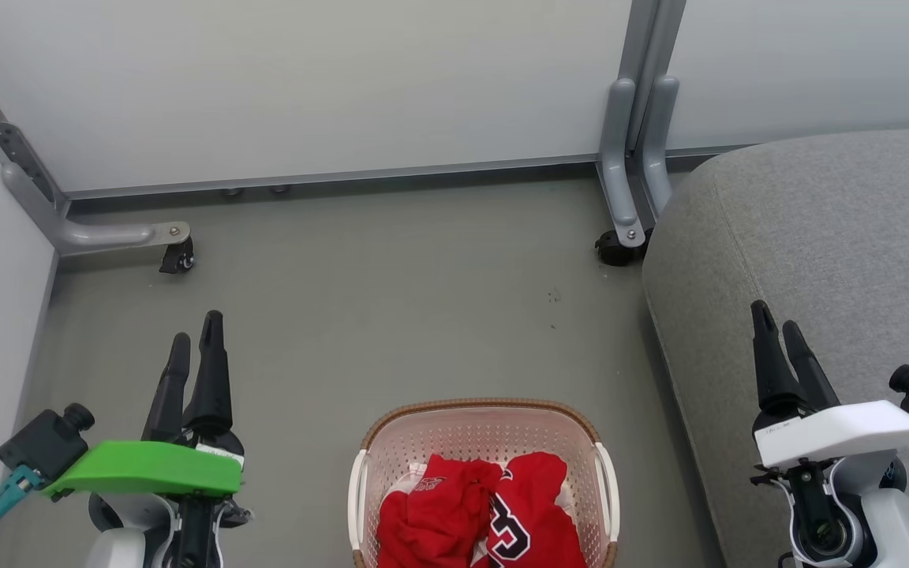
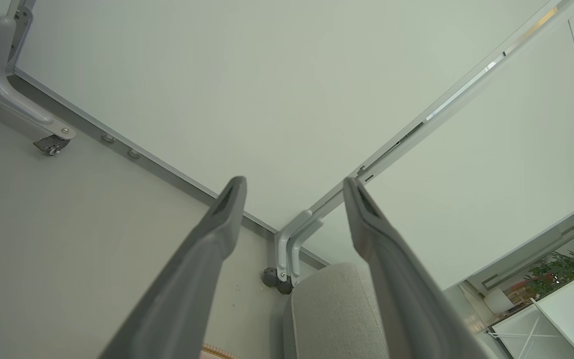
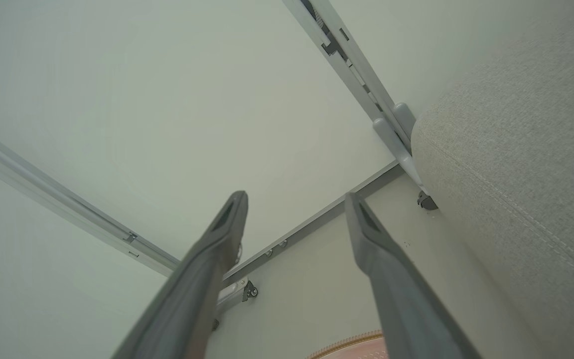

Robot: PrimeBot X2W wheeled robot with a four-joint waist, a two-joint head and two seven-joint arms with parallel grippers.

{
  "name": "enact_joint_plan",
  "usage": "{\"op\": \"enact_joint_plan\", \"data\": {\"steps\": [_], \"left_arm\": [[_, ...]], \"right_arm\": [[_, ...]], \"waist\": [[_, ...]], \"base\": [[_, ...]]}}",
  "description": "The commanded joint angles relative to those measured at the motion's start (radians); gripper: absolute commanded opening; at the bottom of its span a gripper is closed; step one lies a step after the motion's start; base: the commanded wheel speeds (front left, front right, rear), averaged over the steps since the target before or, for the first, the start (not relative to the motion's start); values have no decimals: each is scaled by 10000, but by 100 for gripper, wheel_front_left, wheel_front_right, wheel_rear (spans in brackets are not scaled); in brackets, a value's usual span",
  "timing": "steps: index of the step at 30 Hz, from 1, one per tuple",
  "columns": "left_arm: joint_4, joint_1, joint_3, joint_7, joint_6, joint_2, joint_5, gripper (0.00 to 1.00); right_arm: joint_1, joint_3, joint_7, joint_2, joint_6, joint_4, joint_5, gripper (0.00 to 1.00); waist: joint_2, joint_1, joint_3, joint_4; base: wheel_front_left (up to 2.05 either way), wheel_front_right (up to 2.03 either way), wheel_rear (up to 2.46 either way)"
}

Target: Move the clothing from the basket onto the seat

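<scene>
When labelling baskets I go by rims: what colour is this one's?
Brown, woven-looking basket rim; clearest in the head view.

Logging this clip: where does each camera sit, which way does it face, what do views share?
Head view: on the head, facing down at the floor, basket of clothing and seat; left gripper and right gripper show.
Left wrist view: on the left wrist, facing along the open left gripper toward wall and seat corner.
Right wrist view: on the right wrist, facing along the open right gripper toward wall and seat.
Shared: all show the seat and basket rim.
</scene>
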Motion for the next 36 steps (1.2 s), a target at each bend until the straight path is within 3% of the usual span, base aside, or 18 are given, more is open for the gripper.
{"op": "enact_joint_plan", "data": {"steps": [1, 22, 36], "left_arm": [[-140, -316, -59, -97, -32, 144, 415, 100], [205, -300, -402, -697, -40, 203, 2885, 100], [641, -310, -513, -1036, -47, 174, 4220, 100]], "right_arm": [[-165, 17, -110, -97, 58, -163, -408, 100], [-82, 331, -708, -32, 72, -18, -3356, 100], [-32, 536, -1043, 24, 68, 233, -4689, 100]], "waist": [[-1, 0, -4, 2], [-1, 0, -57, 7], [-1, 0, -87, -6]], "base": [[0, 0, 0], [0, 0, 0], [0, 0, 0]]}}
